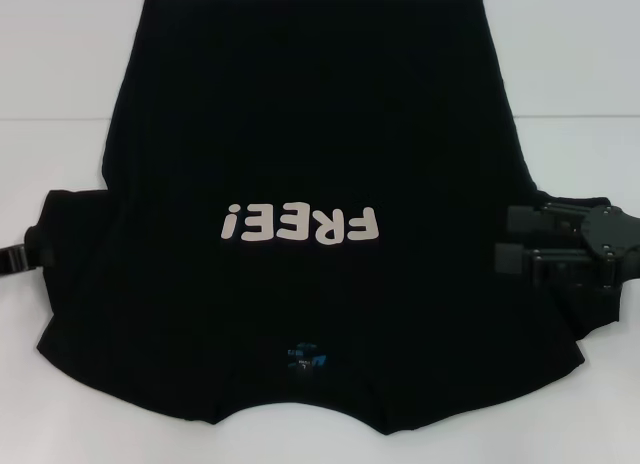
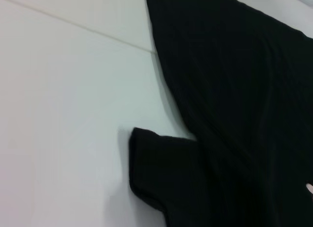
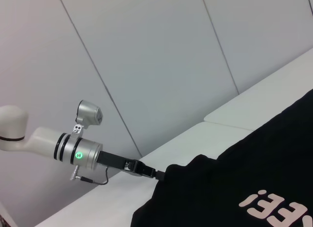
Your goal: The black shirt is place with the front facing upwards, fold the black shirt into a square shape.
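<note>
The black shirt [image 1: 300, 134] lies spread flat on the white table [image 1: 60, 74], front up. Its cream "FREE!" lettering [image 1: 300, 224] sits at the middle and its small blue neck label [image 1: 305, 359] near the front edge. My right gripper [image 1: 512, 238] lies level over the shirt's right sleeve, pointing inward, its two fingers apart with nothing between them. My left gripper [image 1: 38, 246] is at the tip of the left sleeve [image 2: 161, 183], only its fingertips at the cloth. The right wrist view shows the left gripper [image 3: 149, 171] meeting the sleeve's edge.
White table shows on both sides of the shirt and behind it. A seam in the table [image 2: 78, 26] runs across from left to right. Pale wall panels [image 3: 161, 56] stand beyond the table's left edge.
</note>
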### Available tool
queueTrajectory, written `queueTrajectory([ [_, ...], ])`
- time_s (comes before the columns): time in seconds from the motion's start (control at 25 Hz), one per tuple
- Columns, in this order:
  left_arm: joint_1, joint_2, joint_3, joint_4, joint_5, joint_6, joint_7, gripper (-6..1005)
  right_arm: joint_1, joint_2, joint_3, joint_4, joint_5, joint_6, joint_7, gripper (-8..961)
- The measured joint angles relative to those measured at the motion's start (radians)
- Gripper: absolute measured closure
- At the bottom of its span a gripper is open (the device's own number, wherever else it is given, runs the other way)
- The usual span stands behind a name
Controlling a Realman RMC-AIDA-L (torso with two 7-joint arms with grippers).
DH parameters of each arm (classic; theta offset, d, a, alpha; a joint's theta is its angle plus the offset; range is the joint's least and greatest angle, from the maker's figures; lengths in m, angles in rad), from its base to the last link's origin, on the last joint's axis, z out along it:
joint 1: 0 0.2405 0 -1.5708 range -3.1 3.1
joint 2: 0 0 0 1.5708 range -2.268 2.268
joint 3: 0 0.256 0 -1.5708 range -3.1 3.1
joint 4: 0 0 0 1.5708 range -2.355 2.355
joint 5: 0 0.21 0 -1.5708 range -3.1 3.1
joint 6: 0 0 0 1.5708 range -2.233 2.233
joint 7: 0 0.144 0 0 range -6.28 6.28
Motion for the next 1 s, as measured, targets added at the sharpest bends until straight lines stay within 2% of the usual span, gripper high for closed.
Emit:
queueTrajectory([
  [0.4,-0.022,0.014,0.000,0.000,0.027,-0.118,-0.004,986,0.001,0.011,0.017,0.005,0.001,0.002,0.002,61],
  [1.0,-0.049,0.016,0.002,0.000,0.037,-0.221,0.006,958,0.009,0.014,0.017,-0.001,0.003,0.000,0.002,67],
])
